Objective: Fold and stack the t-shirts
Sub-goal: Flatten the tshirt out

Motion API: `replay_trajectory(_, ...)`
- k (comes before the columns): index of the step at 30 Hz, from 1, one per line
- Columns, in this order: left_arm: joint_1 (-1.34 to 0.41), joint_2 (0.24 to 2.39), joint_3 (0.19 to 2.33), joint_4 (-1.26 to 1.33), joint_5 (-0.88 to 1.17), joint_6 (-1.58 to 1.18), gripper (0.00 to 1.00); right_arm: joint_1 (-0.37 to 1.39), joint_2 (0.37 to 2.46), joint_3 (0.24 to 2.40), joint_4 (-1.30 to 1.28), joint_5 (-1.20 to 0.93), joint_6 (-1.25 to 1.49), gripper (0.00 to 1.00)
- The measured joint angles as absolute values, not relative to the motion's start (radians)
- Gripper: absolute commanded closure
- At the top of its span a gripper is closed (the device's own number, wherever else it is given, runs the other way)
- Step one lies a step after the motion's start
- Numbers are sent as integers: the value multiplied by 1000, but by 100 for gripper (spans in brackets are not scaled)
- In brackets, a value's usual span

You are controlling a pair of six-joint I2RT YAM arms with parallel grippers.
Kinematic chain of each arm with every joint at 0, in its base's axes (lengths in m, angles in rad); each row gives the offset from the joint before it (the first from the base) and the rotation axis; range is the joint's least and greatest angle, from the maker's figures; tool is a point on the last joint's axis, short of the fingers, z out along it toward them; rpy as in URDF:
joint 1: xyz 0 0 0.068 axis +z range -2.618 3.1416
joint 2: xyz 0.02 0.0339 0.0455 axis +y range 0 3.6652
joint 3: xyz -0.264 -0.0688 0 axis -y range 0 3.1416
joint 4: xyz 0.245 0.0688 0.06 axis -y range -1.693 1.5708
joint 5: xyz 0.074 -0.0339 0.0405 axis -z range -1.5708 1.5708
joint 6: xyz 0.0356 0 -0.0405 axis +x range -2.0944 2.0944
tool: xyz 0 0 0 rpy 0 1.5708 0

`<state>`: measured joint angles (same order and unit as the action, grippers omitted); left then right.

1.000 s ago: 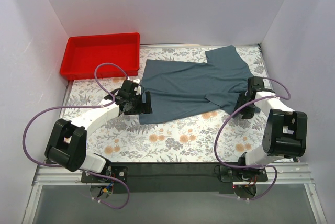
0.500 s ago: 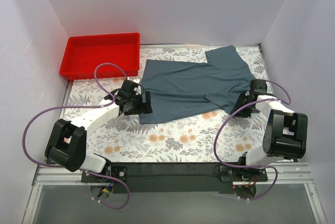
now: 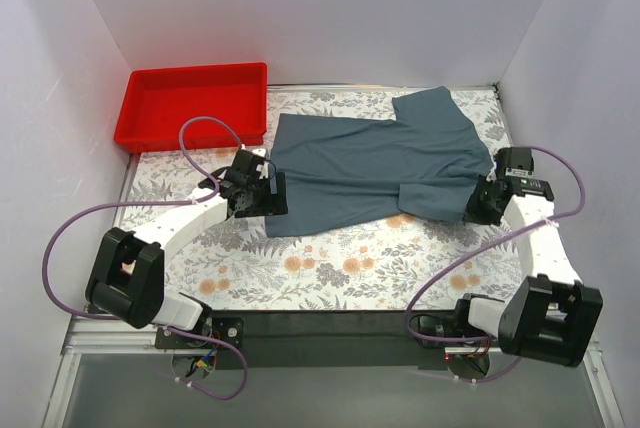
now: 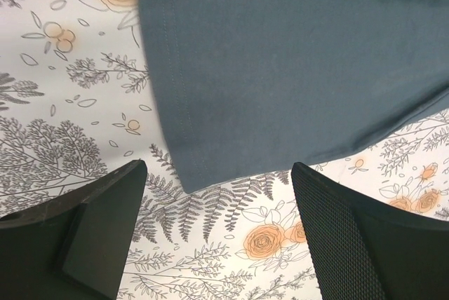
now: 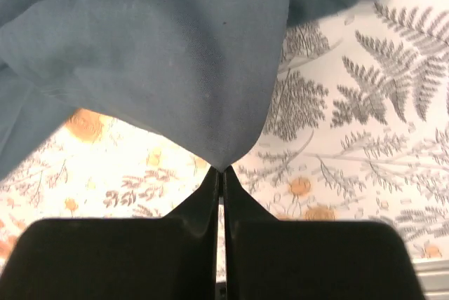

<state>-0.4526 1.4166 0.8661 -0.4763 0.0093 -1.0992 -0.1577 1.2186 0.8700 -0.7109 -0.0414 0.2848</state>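
Top view with both wrist views; positions are given relative to the t-shirt. One red tray [image 3: 190, 103], of rigid plastic, rectangular and shallow, sits beyond the t-shirt's left end, close to it.

The left arm [image 3: 170, 223], white with black joints, reaches forward from its base and bends toward the t-shirt's near-left corner. One purple cable [image 3: 60, 238] loops beside it. The left gripper [image 3: 275, 193] [image 4: 217, 174] is poised at that corner with its jaws spread wide and nothing between them. In the left wrist view its two black fingers [image 4: 91, 237] frame the corner, and the right one has a fine mesh texture.

One t-shirt [image 3: 370, 163] [image 4: 295, 55] [image 5: 161, 55], of plain slate blue-grey soft fabric, lies spread mostly flat across the far half of the table [image 3: 330, 268]. The tabletop has a pattern of grey ferns and orange flowers. A double line of stitching runs along the t-shirt's left edge, and gentle folds show toward its right end.

The right gripper [image 3: 478, 203] [image 5: 222, 174] is at the t-shirt's near-right edge. Its jaws are pressed together on a pinch of fabric, which draws into a point at the fingertips. The right arm [image 3: 540, 238] rises from its base and leans in toward the t-shirt from the right. A second purple cable [image 3: 440, 283] trails below it.

Count: two arms, two grippers, one t-shirt, one tray.
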Motion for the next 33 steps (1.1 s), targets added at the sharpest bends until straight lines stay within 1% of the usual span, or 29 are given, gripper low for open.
replay_trajectory(10,-453,1414,913,-530,-47,-1098,22,-162,921,848,-1012,0,282,99)
replay_trajectory(20,-453,1431,955,-577,-80,-1096,22,-163,802,908,-1225,27,258,97)
replay_trajectory(22,-453,1438,968,-576,-80,-1097,22,-163,780,912,-1251,23,247,93)
replay_trajectory(25,-453,1446,977,-580,-80,-1098,22,-163,737,912,-1282,-20,231,85)
replay_trajectory(26,-453,1450,978,-581,-79,-1099,22,-163,727,912,-1288,-43,228,78)
replay_trajectory(31,-453,1459,978,-603,-76,-1102,22,-163,717,899,-1307,-100,218,65)
replay_trajectory(32,-453,1460,978,-605,-74,-1104,22,-163,726,900,-1309,-100,219,57)
replay_trajectory(33,-453,1461,978,-607,-72,-1105,22,-162,735,905,-1313,-96,224,55)
